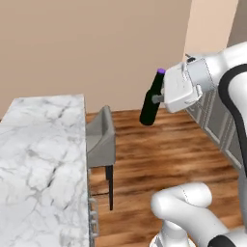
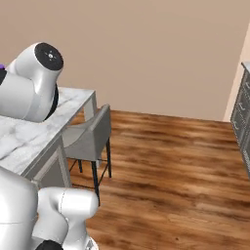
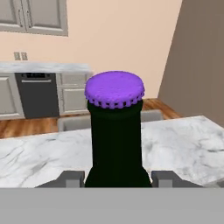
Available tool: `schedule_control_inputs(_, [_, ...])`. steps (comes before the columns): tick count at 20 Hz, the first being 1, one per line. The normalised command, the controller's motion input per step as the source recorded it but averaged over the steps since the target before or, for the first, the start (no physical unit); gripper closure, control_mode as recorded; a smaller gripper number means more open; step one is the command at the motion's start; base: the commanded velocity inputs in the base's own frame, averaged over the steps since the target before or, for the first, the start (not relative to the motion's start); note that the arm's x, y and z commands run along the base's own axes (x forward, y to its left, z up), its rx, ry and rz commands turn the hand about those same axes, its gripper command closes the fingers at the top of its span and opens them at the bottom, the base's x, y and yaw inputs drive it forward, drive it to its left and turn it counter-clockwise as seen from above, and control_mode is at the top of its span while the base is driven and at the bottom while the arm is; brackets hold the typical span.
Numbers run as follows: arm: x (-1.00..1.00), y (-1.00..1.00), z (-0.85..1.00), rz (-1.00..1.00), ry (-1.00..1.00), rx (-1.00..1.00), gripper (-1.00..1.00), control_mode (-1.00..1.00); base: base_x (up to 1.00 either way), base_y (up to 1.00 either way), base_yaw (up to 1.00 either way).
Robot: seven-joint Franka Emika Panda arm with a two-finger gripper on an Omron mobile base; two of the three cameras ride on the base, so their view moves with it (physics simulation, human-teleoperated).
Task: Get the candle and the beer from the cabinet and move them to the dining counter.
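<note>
**Bottle carried beside the island**

I have the gripper (image 1: 155,98) pinched on the slim dark green-black glass beer bottle with its purple cap (image 1: 152,99), holding it by the neck and upper body. It hangs in the air, slightly tilted, over the brown wooden plank floor (image 1: 159,154), to the right of the large island with the white grey-veined marble top (image 1: 38,159). In the hand view I see the cap close up and the two dark fingertips (image 3: 70,178) flanking the glass. A grey chair (image 1: 100,140) stands against the island's edge.
</note>
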Motion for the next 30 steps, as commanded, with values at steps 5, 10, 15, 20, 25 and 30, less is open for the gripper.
schedule_control_inputs(5, [0.00, 0.00, 0.00, 0.00, 0.00, 0.00, 1.00, 1.00, -0.44, 0.00, 0.34])
schedule_control_inputs(10, [0.00, 0.00, 0.00, 0.00, 0.00, 0.00, 1.00, 1.00, 0.04, -0.15, 0.37])
schedule_control_inputs(15, [0.00, 0.00, 0.00, 0.00, 0.00, 0.00, 1.00, 1.00, 0.13, -0.11, 0.42])
schedule_control_inputs(20, [0.00, 0.00, 0.00, 0.00, 0.00, 0.00, 1.00, 1.00, 0.01, 0.00, 0.43])
schedule_control_inputs(25, [0.00, 0.00, 0.00, 0.00, 0.00, 0.00, 1.00, 1.00, -0.05, 0.00, 0.45])
schedule_control_inputs(30, [0.00, 0.00, 0.00, 0.00, 0.00, 0.00, 1.00, 1.00, -0.21, 0.02, 0.40])
